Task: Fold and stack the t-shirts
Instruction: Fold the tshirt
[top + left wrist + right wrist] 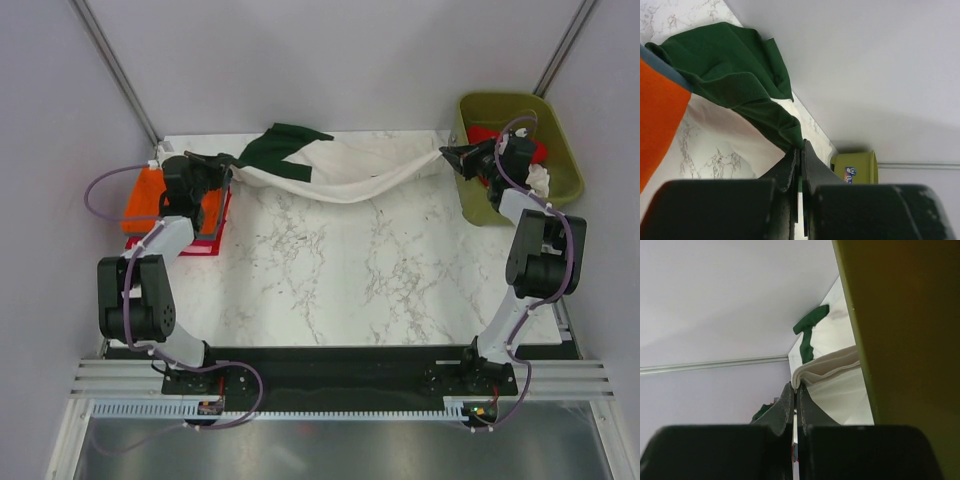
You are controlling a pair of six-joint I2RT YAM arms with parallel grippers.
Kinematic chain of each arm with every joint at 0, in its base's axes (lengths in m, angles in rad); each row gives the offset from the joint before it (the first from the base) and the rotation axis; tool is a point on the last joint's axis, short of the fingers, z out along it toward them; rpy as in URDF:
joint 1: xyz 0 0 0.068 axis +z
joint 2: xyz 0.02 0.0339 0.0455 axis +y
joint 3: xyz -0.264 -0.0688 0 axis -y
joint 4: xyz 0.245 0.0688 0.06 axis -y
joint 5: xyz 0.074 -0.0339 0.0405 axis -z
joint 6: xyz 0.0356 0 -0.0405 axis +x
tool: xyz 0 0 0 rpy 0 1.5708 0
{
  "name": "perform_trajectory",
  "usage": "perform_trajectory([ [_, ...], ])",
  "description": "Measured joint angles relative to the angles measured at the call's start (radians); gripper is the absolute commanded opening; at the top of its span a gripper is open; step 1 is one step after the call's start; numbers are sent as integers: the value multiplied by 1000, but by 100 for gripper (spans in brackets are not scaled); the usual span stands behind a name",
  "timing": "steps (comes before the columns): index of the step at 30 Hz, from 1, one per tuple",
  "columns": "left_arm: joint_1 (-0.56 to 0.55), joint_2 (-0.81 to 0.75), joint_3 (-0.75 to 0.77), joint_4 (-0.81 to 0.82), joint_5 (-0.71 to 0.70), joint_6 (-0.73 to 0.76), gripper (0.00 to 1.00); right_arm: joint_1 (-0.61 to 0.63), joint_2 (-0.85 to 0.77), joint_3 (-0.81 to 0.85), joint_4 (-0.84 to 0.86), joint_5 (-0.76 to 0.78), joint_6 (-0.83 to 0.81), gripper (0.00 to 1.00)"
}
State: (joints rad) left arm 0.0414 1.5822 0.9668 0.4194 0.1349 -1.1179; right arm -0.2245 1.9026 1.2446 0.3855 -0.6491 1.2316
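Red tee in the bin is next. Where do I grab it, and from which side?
I'd pinch the exposed bunch of the red t-shirt at the far-left corner of the olive-green bin, coming straight down: the bin walls block sideways approaches and the right arm hides the rest. The right end effector is nearest, but shut on the cream t-shirt.

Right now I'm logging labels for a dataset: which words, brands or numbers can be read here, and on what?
No text reads clearly.
A blue sticker on the olive-green bin: blurred, too small to read.
The cream and green t-shirt: no print shows in any view.
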Motion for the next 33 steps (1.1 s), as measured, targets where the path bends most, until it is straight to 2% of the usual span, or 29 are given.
perform_trajectory([
  [9, -18, -69, 29, -84, -22, 67, 2, -1, -79, 6, -206, 59, -133, 0],
  [17, -87, -117, 28, -173, -64, 89, 2, -4, -224, -60, -272, 113, -196, 0],
  [33, -126, -365, -222, -257, -106, 91, 2, -39, -504, -362, -373, 231, -306, 0],
])
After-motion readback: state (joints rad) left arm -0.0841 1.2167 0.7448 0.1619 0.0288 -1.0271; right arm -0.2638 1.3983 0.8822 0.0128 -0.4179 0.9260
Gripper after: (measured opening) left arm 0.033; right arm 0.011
